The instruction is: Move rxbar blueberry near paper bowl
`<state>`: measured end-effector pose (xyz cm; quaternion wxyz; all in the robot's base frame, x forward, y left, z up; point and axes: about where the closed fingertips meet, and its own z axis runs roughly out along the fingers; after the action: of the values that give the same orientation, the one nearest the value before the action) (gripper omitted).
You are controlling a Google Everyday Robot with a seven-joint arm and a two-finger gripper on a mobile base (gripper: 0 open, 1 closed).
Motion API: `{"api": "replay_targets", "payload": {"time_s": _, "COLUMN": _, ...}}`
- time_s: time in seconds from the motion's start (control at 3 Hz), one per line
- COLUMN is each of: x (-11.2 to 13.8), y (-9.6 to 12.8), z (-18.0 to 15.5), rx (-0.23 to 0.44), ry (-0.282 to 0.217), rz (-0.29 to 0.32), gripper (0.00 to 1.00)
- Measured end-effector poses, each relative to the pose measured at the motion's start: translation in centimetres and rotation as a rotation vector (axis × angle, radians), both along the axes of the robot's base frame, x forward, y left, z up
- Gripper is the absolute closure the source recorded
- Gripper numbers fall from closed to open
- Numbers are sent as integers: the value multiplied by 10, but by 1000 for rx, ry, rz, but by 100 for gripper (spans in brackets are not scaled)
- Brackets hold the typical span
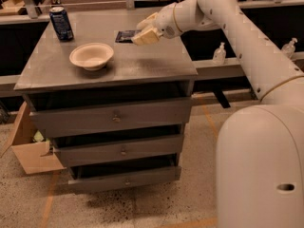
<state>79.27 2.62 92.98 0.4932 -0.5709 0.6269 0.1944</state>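
Where the gripper (144,33) hangs low over the rear part of the cabinet top, we see the rxbar blueberry (123,36) held in the air right at its tip, on the side away from the arm. The bar's near end is hidden behind the gripper, which is clamped on it. The paper bowl (91,56) sits upright past the bar & nearer the front edge, apart from the bar w/ bare top btwn them. Farther out the same way, at the back corner, stands a blue can (61,23). The bowl & can rest on a grey cabinet (142,113) w/ three drawers. Well below, a cardboard box (28,151) sits on the floor. Behind the arm, a clear bottle (219,53) stands on a ledge.
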Motion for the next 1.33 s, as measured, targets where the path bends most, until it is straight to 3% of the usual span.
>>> {"api": "replay_targets", "payload": {"time_s": 0.67, "x": -14, "y": 39, "z": 19, "rx": 1, "ry": -31, "rz": 125, "gripper": 100}}
{"api": "replay_targets", "payload": {"time_s": 1.0, "x": -21, "y": 62, "z": 17, "rx": 4, "ry": -18, "rz": 184, "gripper": 100}}
{"api": "replay_targets", "payload": {"time_s": 1.33, "x": -21, "y": 70, "z": 10, "rx": 4, "ry": 3, "rz": 194, "gripper": 100}}
